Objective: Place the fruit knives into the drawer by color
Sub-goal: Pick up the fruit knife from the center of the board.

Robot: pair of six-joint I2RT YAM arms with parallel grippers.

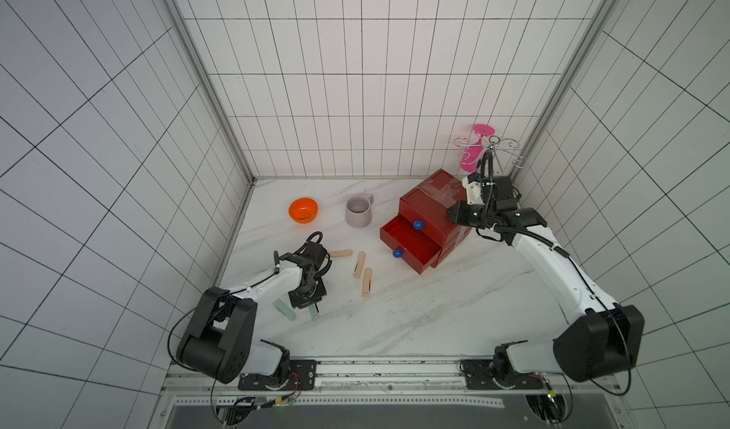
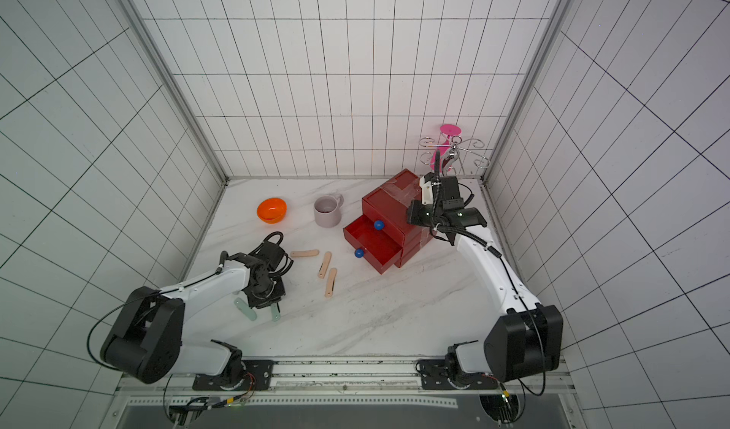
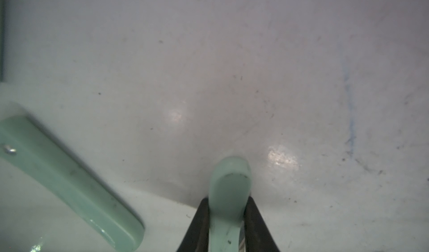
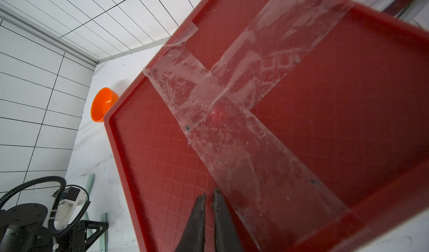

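At the near 7 o'clock part of the white marbled surface (image 1: 414,320), the left jaws are closed on a pale mint folded plastic fruit knife (image 3: 228,192), pinching it from both sides with its round end poking out. A second pale mint fruit knife (image 1: 285,309) lies just beside it at its 9 o'clock, not touching it.

Farther in, near the centre, three peach-pink fruit knives lie loose: one (image 1: 367,282) nearest, one (image 1: 359,264) just past it, and one (image 1: 340,253) at their 10 o'clock.

At 2 o'clock stands the red plastic chest of drawers (image 1: 428,206), with a drawer pulled out toward 8 o'clock and two blue ball knobs (image 1: 418,224) showing. The right jaws are over its top, which is covered with clear tape (image 4: 232,128). They are closed to a thin slit and hold nothing.

At 11 o'clock sits an orange plastic bowl (image 1: 303,210), with a pale mauve mug (image 1: 358,211) at its 3 o'clock.
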